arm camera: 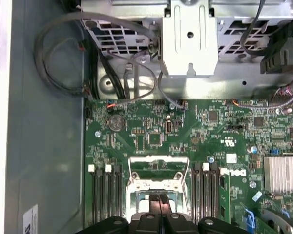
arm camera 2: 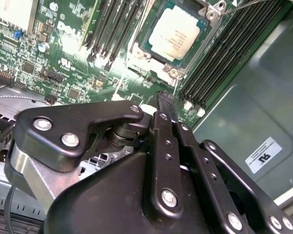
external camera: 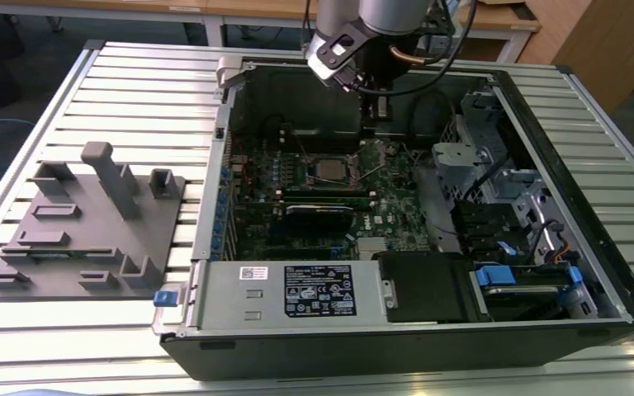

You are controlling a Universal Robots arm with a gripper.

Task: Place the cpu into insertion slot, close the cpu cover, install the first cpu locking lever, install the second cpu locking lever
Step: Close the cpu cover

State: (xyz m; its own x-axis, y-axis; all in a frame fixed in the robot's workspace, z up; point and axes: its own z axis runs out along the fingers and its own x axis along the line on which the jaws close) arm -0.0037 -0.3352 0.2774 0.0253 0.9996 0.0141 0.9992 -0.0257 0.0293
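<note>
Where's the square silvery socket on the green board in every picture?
Exterior view: silver-rimmed square socket, mid green board.
Second wrist view: socket holding the pale grey chip.
First wrist view: socket just beyond the black gripper.
Shared landmark: long black memory slots beside it.

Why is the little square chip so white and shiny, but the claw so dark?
Second wrist view: light glares off the cpu, washing its metal top pale; the claw, itself black, catches little light. Exterior view: the computer case is shadowy inside.
</note>
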